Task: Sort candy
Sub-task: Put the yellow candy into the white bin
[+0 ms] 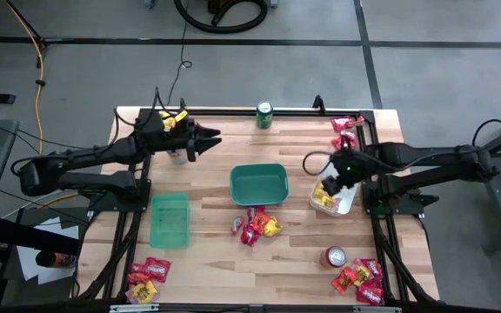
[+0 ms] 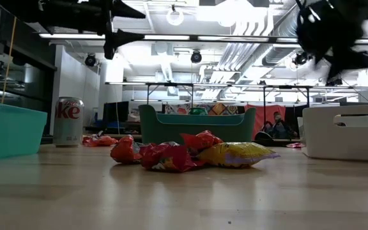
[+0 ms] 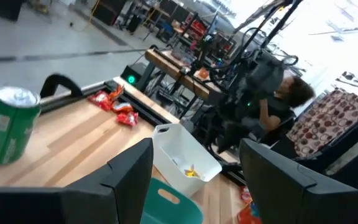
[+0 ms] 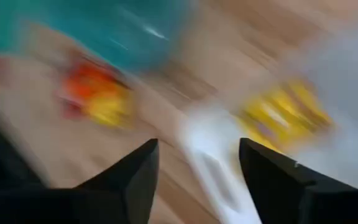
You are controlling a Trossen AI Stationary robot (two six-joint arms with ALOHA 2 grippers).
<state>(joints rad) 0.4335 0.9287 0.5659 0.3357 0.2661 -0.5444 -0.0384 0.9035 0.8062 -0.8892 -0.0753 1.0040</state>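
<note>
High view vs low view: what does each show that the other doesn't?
Only the high view: the whole green can at the table's far edge, candy piles at the near-left corner, near-right corner and far-right corner, yellow candy inside the white bin, and the light green bin's full outline.

Only the low view: the room behind the table and the lettering on the silver-red can.

Both: the centre candy pile, the dark green bin, the white bin, the left gripper open and raised, and the right gripper over the white bin.
</note>
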